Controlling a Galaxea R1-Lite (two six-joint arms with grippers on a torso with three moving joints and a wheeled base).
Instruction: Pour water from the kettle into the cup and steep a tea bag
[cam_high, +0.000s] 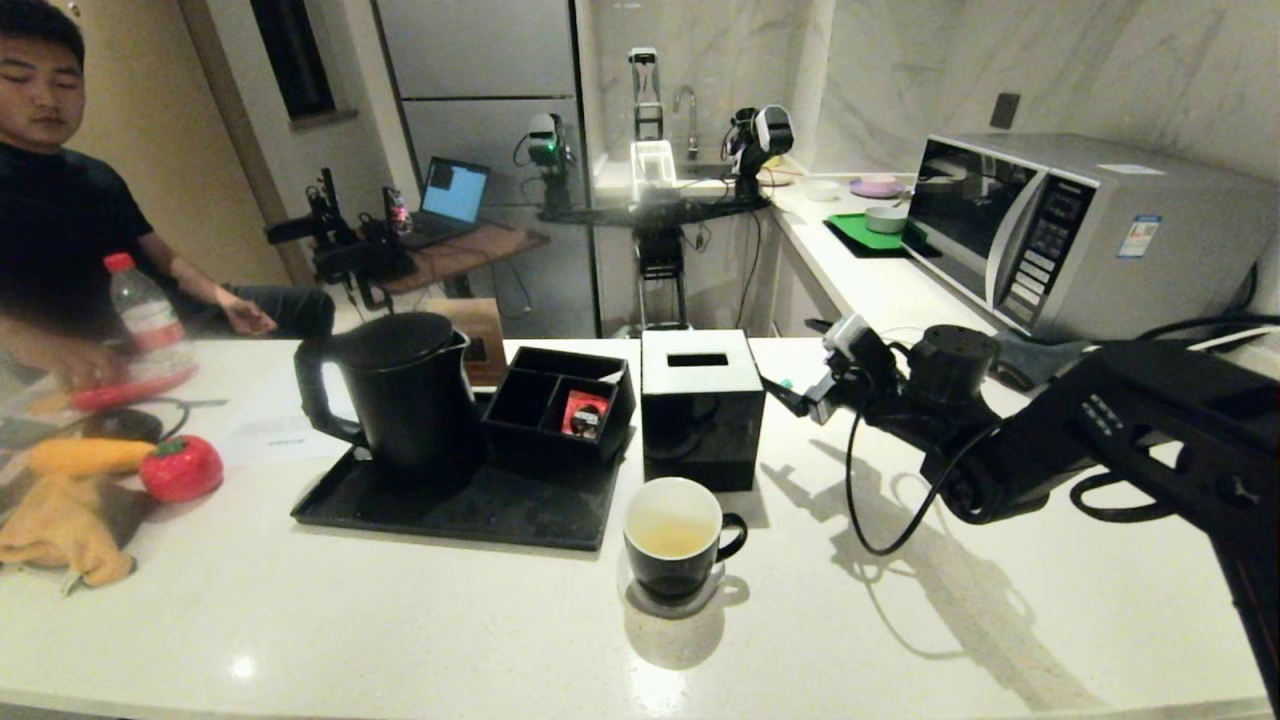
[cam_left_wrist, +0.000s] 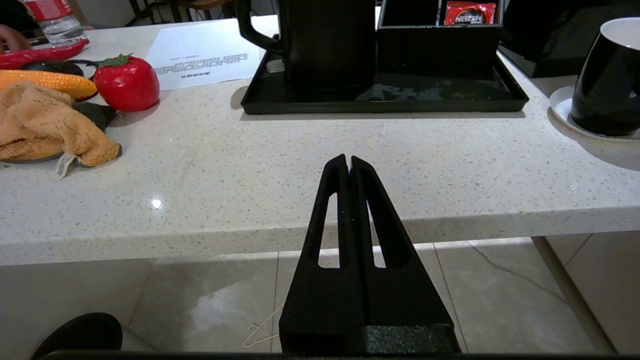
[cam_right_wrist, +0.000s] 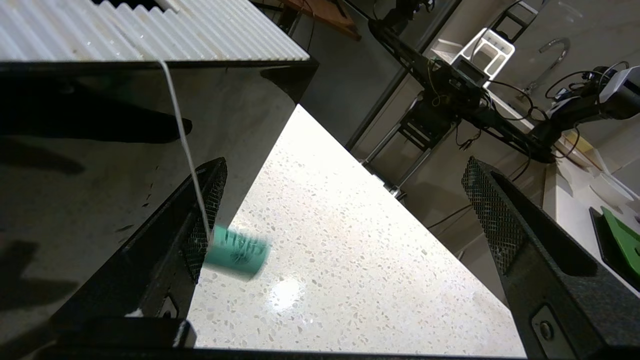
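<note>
White speckled table (cam_high: 400, 620) fills the head view: the kettle (cam_high: 400, 395) stands on a black tray (cam_high: 460, 505) at left, the cup (cam_high: 675, 540) of pale water (cam_high: 672, 540) near centre. From the right, the right hand (cam_high: 790, 395) reaches level beside the black box (cam_high: 700, 405). Left wrist view alone shows the left hand (cam_left_wrist: 348, 162), fingers together, above table height. Right wrist view shows fingers (cam_right_wrist: 492, 210) wide apart, a string with a green tag (cam_right_wrist: 236, 250) at one.

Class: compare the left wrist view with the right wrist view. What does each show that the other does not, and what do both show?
Left wrist view only: the shut left gripper above counter height, the kettle on its tray, the cup, a red packet. Right wrist view only: the open right gripper, a green tag on a string beside the black box. Both: the speckled white counter.
</note>
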